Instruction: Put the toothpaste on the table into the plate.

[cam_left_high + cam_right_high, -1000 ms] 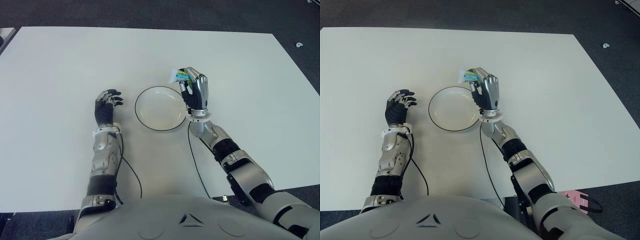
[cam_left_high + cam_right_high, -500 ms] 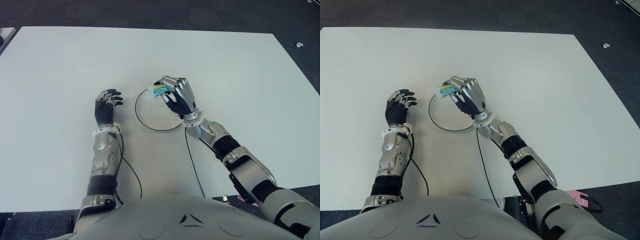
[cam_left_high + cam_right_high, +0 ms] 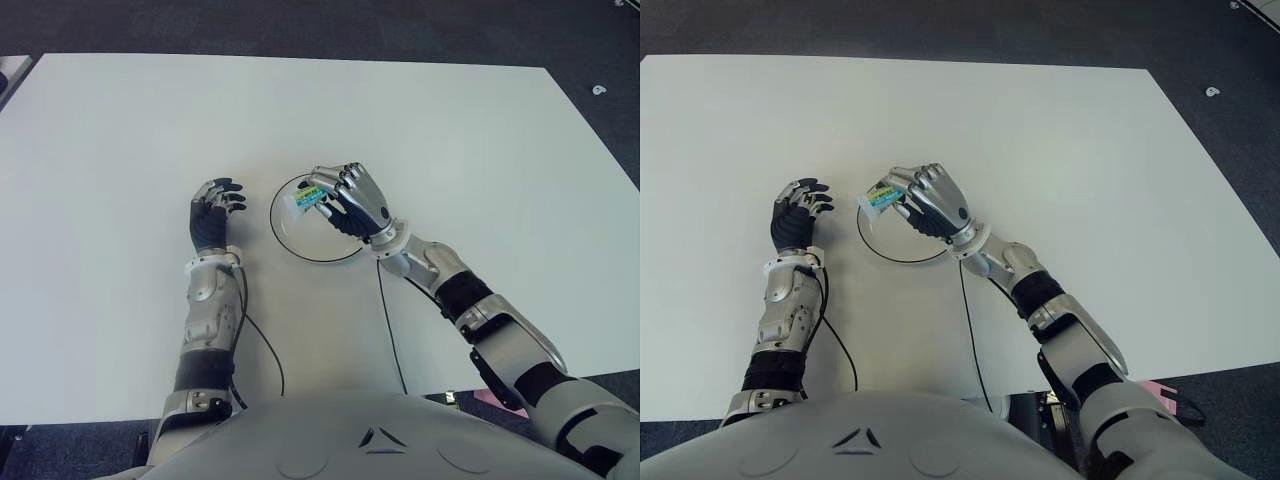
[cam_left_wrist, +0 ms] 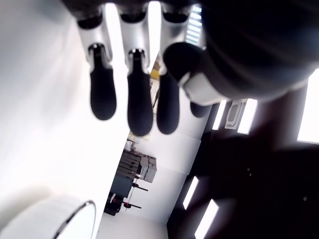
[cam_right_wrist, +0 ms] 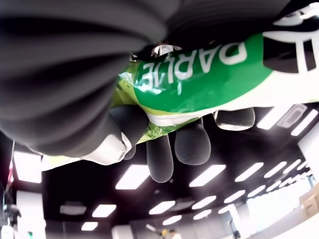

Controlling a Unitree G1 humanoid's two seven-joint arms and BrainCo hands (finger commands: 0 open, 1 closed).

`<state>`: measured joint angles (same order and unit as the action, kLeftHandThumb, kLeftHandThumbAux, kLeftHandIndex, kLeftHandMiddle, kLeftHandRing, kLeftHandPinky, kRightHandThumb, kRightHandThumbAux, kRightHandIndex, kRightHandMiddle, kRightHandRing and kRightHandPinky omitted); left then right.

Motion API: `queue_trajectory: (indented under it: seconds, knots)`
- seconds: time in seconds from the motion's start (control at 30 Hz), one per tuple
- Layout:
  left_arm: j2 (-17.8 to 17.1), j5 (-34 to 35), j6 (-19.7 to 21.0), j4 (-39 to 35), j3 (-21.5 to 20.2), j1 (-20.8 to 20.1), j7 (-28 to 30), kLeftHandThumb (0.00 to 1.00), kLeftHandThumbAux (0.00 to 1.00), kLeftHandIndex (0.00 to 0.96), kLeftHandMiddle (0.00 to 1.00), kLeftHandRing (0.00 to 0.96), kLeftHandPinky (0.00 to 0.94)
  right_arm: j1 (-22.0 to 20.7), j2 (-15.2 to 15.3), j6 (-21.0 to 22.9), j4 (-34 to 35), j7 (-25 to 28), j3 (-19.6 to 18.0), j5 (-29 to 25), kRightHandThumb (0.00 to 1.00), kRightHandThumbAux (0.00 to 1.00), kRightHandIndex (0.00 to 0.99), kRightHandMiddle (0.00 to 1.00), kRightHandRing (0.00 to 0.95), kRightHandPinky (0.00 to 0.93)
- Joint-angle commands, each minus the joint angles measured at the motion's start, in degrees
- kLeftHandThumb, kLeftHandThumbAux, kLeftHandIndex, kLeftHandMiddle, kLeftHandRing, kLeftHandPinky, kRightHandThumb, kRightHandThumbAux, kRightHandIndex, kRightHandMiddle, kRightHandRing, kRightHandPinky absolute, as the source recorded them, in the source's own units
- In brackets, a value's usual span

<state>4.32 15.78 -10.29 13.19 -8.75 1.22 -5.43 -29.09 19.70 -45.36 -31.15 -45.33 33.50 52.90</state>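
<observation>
My right hand [image 3: 345,198] hangs over the white, dark-rimmed plate [image 3: 288,238] with its fingers curled around the toothpaste tube [image 3: 303,200]. The tube is white and green; its end sticks out to the left, over the plate's left part. In the right wrist view the green tube [image 5: 199,74] lies pressed between the thumb and the fingers [image 5: 159,154]. My left hand [image 3: 212,215] shows to the left of the plate on the white table [image 3: 120,150], idle, its fingers relaxed and holding nothing.
The table's far edge meets a dark floor [image 3: 300,25]. A black cable [image 3: 262,345] runs along the table beside my left forearm, and another cable [image 3: 388,320] trails under my right forearm.
My right hand has carried the toothpaste from beyond the plate's right rim leftward and down over the plate. The left hand has not moved.
</observation>
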Motion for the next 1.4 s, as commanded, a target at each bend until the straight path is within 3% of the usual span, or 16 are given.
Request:
queue_trajectory:
  seconds: [0.03, 0.1, 0.17, 0.3, 0.37, 0.47, 0.77, 1.4]
  knots:
    - [3.3, 0.7, 4.9, 6.2, -0.9, 4.5, -1.5, 0.836, 0.679, 0.417, 0.476, 0.538, 0.524, 2.4, 2.4, -1.0, 2.8, 11.0, -1.3, -6.5, 0.854, 0.674, 0.406, 0.563, 0.784, 0.780]
    - [3.3, 0.7, 4.8, 6.4, -0.9, 4.4, -1.5, 0.836, 0.678, 0.418, 0.476, 0.537, 0.525, 3.1, 3.1, -0.7, 4.0, 15.8, -1.8, -8.9, 0.852, 0.673, 0.406, 0.563, 0.738, 0.736]
    - [3.2, 0.5, 4.6, 6.6, -0.9, 4.4, -1.4, 0.837, 0.678, 0.419, 0.475, 0.536, 0.526, 3.7, 4.7, 0.2, 6.0, 21.8, -2.1, -11.3, 0.766, 0.694, 0.411, 0.463, 0.576, 0.607]
    - [2.8, 0.4, 4.1, 7.3, -0.8, 4.2, -1.0, 0.837, 0.677, 0.423, 0.475, 0.539, 0.530, 4.5, 7.5, 3.2, 10.7, 31.8, -2.7, -13.1, 0.523, 0.519, 0.160, 0.181, 0.223, 0.271]
    - [2.8, 0.5, 4.0, 7.6, -0.8, 4.0, -0.9, 0.837, 0.677, 0.422, 0.475, 0.540, 0.531, 5.1, 8.7, 4.9, 13.4, 34.8, -3.5, -12.6, 0.445, 0.485, 0.088, 0.098, 0.120, 0.148]
    - [2.8, 0.5, 3.6, 7.9, -0.9, 3.9, -0.9, 0.837, 0.678, 0.421, 0.476, 0.540, 0.532, 6.1, 9.6, 6.9, 16.8, 38.1, -4.9, -12.1, 0.365, 0.447, 0.028, 0.032, 0.039, 0.048]
    - [2.6, 0.6, 3.3, 8.9, -1.4, 3.2, -1.0, 0.837, 0.677, 0.419, 0.478, 0.541, 0.534, 8.3, 9.0, 9.3, 21.1, 42.4, -8.2, -13.5, 0.280, 0.343, 0.000, 0.000, 0.001, 0.001]
    - [2.4, 0.3, 4.1, 9.1, -1.7, 2.9, -1.6, 0.838, 0.677, 0.423, 0.477, 0.540, 0.530, 10.1, 7.2, 7.3, 21.3, 38.1, -11.8, -11.3, 0.307, 0.243, 0.000, 0.000, 0.000, 0.000]
